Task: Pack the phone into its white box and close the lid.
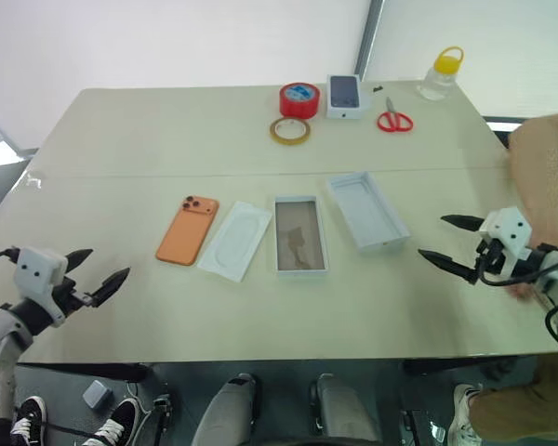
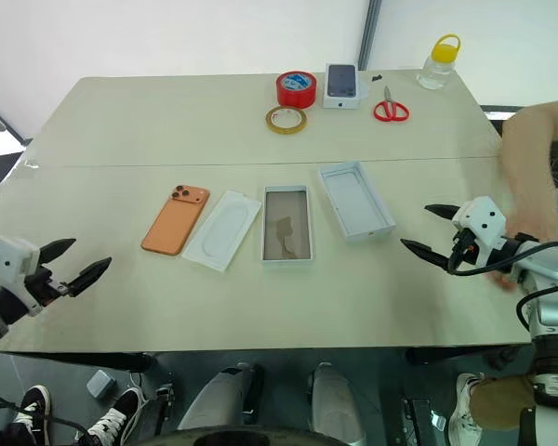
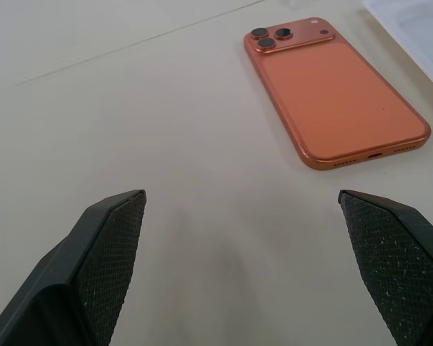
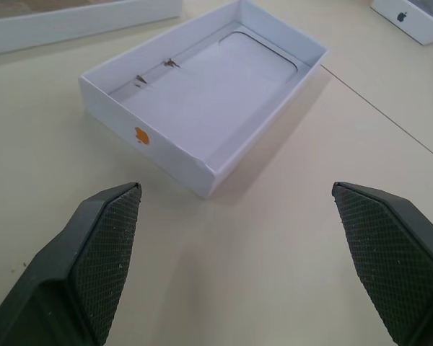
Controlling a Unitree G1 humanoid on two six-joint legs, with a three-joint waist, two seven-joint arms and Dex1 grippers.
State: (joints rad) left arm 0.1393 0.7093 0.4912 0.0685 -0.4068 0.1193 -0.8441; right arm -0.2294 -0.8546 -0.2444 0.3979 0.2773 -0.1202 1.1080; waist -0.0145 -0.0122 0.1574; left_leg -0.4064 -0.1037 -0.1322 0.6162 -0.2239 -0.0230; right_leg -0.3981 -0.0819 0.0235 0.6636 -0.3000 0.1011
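While nothing is yet held, the phone (image 1: 188,230) lies flat on the bench (image 1: 149,130), back face up, toward the robot's left side; the left end effector (image 1: 100,271) hovers at the near left edge with its fingers spread wide and empty, and the phone sits ahead of it and somewhat inward, apart from it; the right end effector (image 1: 453,242), also spread wide and empty, hangs at the right edge, well apart from the phone and facing the lid (image 1: 368,210) instead; so the left arm is plainly the nearer one for a pick. Seen from the left wrist, the phone's long axis runs away from the fingers at a slant, its port end nearer them and its camera cluster at the far end; in the head views it leans slightly off the bench's depth line. Between phone and white box (image 1: 300,234) lies a thin white insert (image 1: 235,240); the box's long axis runs roughly parallel to the phone's, its brown floor bare.
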